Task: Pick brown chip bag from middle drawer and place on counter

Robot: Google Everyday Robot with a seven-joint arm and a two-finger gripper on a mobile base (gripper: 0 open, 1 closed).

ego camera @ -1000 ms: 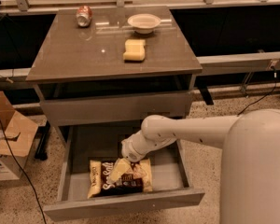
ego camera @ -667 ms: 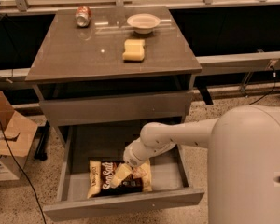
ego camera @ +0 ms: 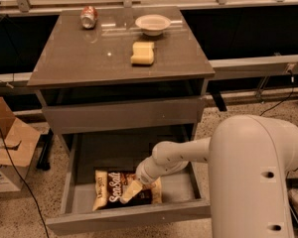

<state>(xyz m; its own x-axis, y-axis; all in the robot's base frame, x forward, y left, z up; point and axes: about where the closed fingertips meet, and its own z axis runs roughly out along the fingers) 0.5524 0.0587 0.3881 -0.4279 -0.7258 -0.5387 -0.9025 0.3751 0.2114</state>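
The pulled-out wide grey middle drawer sits low in the cabinet, its flat front panel toward me. The crinkly dark-brown and tan chip bag with white "Sea Salt" script lies flat on the drawer floor, toward the 7 o'clock corner, close behind the front panel.

The robot's smooth white arm reaches in from 3 o'clock and angles down into the drawer. Its pale two-finger gripper sits over the middle of the bag. It looks to be touching the wrapper, but from where I stand I cannot tell whether it is clamped on the bag or merely resting there. The robot's bulky white body fills the 4 o'clock part of the scene.

Above the open drawer, the other plain grey drawer front is closed. The glossy grey-brown counter slab on top carries three things:
- A pale yellow sponge block lies just past centre toward 2 o'clock.
- A shallow white bowl stands at 1 o'clock.
- A red and silver drink can lies on its side at 11 o'clock.

All three are well apart from one another.

An open brown cardboard box sits on the speckled floor at 9 o'clock of the cabinet.
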